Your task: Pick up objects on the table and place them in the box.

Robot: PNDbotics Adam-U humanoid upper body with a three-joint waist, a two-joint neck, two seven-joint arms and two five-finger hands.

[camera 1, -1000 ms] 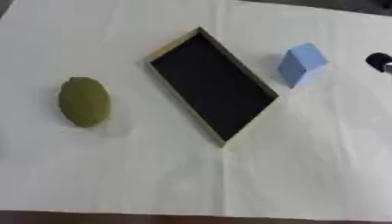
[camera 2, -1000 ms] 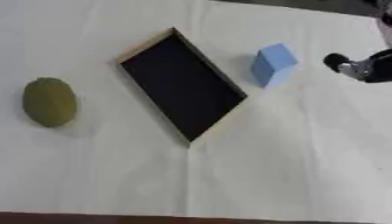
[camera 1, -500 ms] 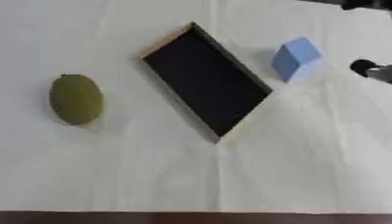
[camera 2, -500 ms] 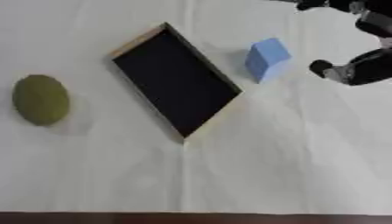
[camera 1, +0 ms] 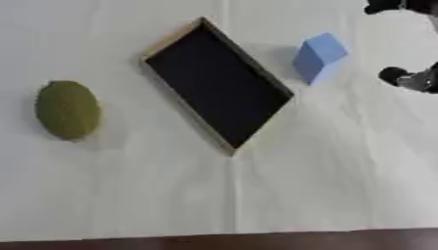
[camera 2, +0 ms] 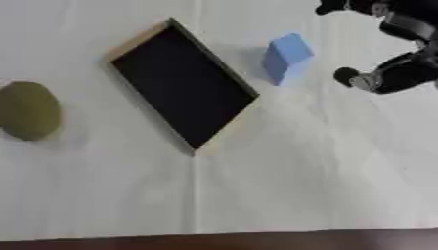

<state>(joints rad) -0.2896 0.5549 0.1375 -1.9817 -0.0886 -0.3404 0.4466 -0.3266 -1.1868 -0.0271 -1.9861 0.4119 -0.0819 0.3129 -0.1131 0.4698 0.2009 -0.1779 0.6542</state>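
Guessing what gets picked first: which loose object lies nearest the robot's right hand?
The blue block, just right of the box, beside the right hand. The green oval object lies far left.

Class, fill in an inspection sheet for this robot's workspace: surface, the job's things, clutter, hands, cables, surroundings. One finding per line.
Surface: table under a white creased cloth; dark edge at the bottom.
Job's things: box, black inside, wooden rim, set askew, holding nothing; blue block to its right, apart from it; green oval object to its left, apart.
Clutter: nothing seen.
Hands: right hand at the right edge beside the blue block, not touching it, fingers spread; left hand not in view.
Cables: nothing seen.
Surroundings: nothing seen.
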